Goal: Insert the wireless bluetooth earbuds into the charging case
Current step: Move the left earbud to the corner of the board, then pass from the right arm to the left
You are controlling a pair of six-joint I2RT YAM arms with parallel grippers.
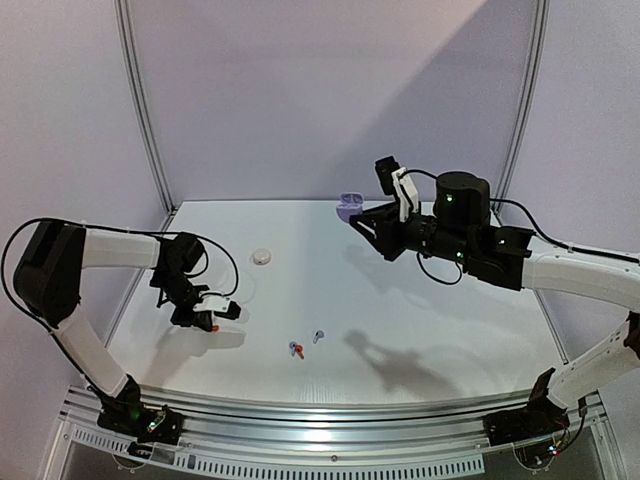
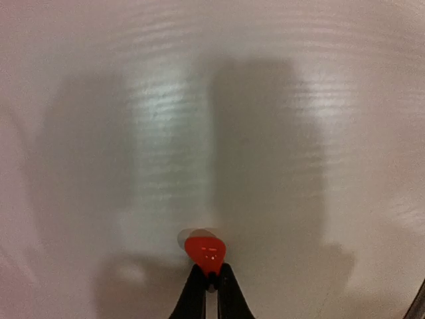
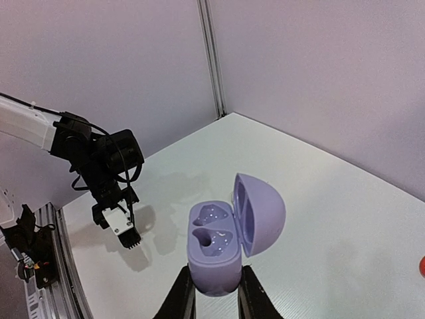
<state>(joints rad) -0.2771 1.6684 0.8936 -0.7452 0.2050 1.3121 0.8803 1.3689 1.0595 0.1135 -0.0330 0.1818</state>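
Observation:
My left gripper (image 1: 208, 318) hangs over the left part of the table, shut on a red-orange earbud (image 2: 206, 252); in the left wrist view the black fingertips (image 2: 194, 292) pinch its stem just above the white surface. My right gripper (image 1: 358, 218) is raised at the back, shut on an open lavender charging case (image 3: 214, 251) with its lid (image 3: 260, 211) swung to the right. Both sockets look empty. The case also shows in the top view (image 1: 349, 205). A second red-orange earbud (image 1: 297, 349) and a pale lavender-grey earbud (image 1: 318, 336) lie side by side near the front middle.
A small round white case (image 1: 262, 257) sits on the table between the arms. A bit of something red-orange (image 3: 422, 266) shows at the right edge of the right wrist view. The left arm (image 3: 99, 163) is in that view too. White walls enclose the back and sides.

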